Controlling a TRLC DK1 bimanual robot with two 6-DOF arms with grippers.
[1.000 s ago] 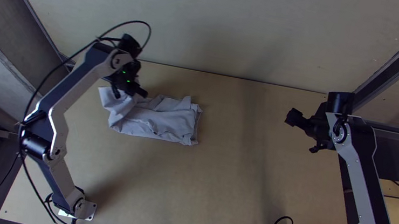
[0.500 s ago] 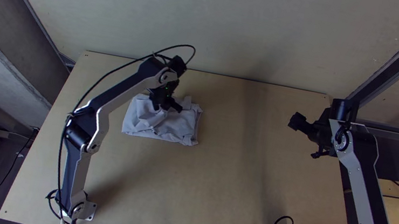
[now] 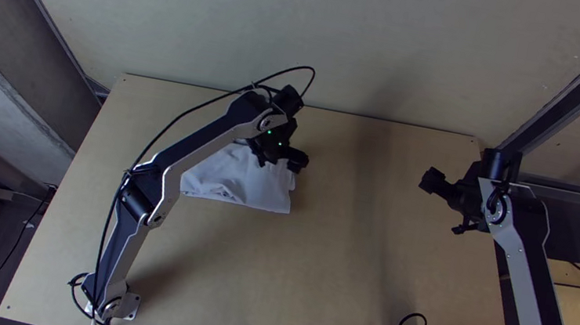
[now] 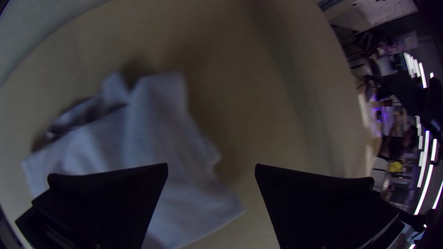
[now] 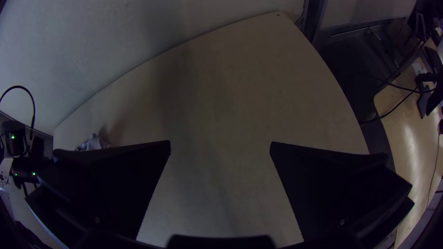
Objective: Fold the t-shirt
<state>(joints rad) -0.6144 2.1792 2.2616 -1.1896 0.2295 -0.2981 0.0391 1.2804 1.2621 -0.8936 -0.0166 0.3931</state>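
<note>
Left of the table's middle, the soft pale-grey t-shirt [image 3: 238, 185] lies folded into a rumpled packet, its near edge fairly straight, its far part hidden beneath the left arm and the left gripper [image 3: 298, 161]. That gripper's flat black fingers stand wide apart, gripping nothing. Off to the right, the right gripper [image 3: 430, 181] is also spread wide, empty. Smooth light wood, the table [image 3: 334, 274], runs back to a pale, faintly shadowed wall [image 3: 345, 29].

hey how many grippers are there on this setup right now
2. The left gripper is open at the far right part of the t-shirt; the right gripper is open towards the right side of the table.
</note>
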